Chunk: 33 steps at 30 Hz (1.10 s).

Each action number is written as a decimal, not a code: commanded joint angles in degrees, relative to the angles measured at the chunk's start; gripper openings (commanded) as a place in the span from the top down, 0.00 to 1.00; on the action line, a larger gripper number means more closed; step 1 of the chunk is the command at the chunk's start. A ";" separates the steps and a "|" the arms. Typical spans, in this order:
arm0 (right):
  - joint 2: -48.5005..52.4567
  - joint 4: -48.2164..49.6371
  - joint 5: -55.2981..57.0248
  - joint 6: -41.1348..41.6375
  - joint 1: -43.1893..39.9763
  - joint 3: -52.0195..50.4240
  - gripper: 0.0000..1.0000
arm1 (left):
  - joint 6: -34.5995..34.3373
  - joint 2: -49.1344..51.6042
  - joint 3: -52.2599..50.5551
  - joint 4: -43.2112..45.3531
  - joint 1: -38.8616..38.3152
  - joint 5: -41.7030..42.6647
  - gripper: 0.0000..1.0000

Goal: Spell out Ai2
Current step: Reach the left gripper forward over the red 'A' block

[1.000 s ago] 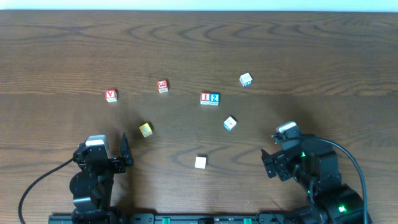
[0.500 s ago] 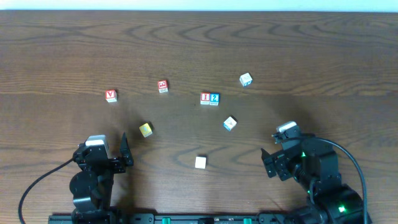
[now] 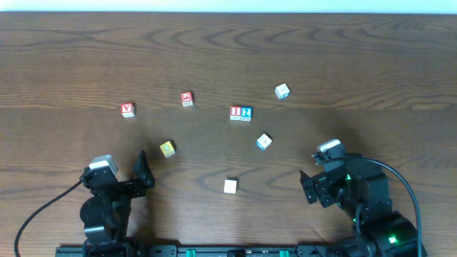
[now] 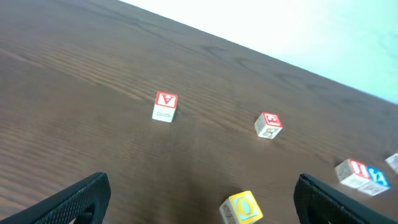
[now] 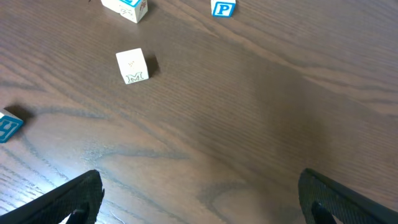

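Observation:
The red A block [image 3: 128,109] lies at the left and shows in the left wrist view [image 4: 165,106]. The red I block [image 3: 235,112] and the blue 2 block [image 3: 246,112] touch side by side at mid-table and show in the left wrist view [image 4: 351,171] [image 4: 375,177]. The 2 block also shows at the top of the right wrist view [image 5: 127,7]. My left gripper [image 3: 120,175] [image 4: 199,202] is open and empty near the front edge, with a yellow O block [image 4: 242,207] between its fingers' line of sight. My right gripper [image 3: 310,175] [image 5: 199,202] is open and empty at the front right.
Another red block [image 3: 187,98] [image 4: 268,124] lies between A and I. The yellow O block [image 3: 167,148] sits just ahead of the left gripper. A white M block [image 3: 263,141] [image 5: 132,65], a P block [image 3: 282,91] [image 5: 222,7] and an H block [image 3: 230,186] [image 5: 6,124] lie ahead of the right gripper.
My left wrist has turned slightly. The right arm and all blocks have not moved.

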 commanded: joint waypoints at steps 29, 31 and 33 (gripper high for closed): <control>-0.09 0.02 0.39 0.37 -0.52 -0.11 0.01 | 2.64 65.35 40.65 4.02 0.35 -8.87 0.05; -0.09 0.02 0.39 0.35 -0.52 -0.11 0.01 | 2.60 71.36 47.50 -0.22 0.37 -8.90 0.05; -0.09 0.02 0.39 0.35 -0.50 -0.11 0.01 | 2.10 76.89 54.42 -5.05 0.37 -9.38 0.05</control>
